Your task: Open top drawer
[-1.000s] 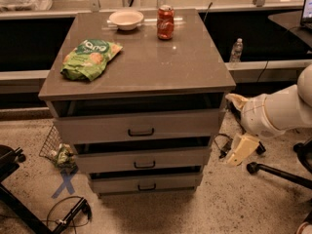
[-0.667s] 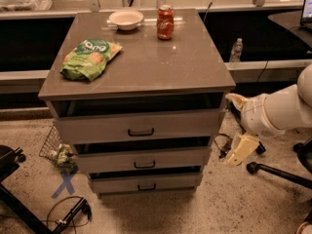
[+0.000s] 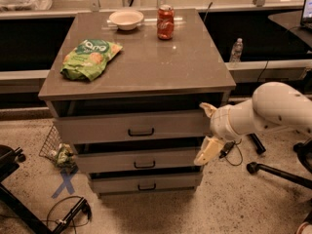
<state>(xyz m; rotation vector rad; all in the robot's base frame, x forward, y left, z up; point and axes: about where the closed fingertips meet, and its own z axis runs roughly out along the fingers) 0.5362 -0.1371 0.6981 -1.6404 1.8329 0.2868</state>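
The top drawer (image 3: 97,128) is the tallest grey front under the cabinet's tabletop, with a small dark bar handle (image 3: 141,132) at its middle. A dark gap shows between its upper edge and the tabletop. My gripper (image 3: 207,130) is at the right end of this drawer front, to the right of the handle and apart from it. It is open: one cream finger (image 3: 207,109) points up by the drawer's top right corner and the other (image 3: 208,151) hangs down beside the middle drawer (image 3: 141,161). It holds nothing.
On the tabletop (image 3: 161,62) lie a green chip bag (image 3: 90,57), a white bowl (image 3: 126,19) and a red soda can (image 3: 165,15). The bottom drawer (image 3: 146,183) is below. A chair base (image 3: 278,172) stands on the right, a wire basket (image 3: 56,149) and cables (image 3: 66,216) on the left.
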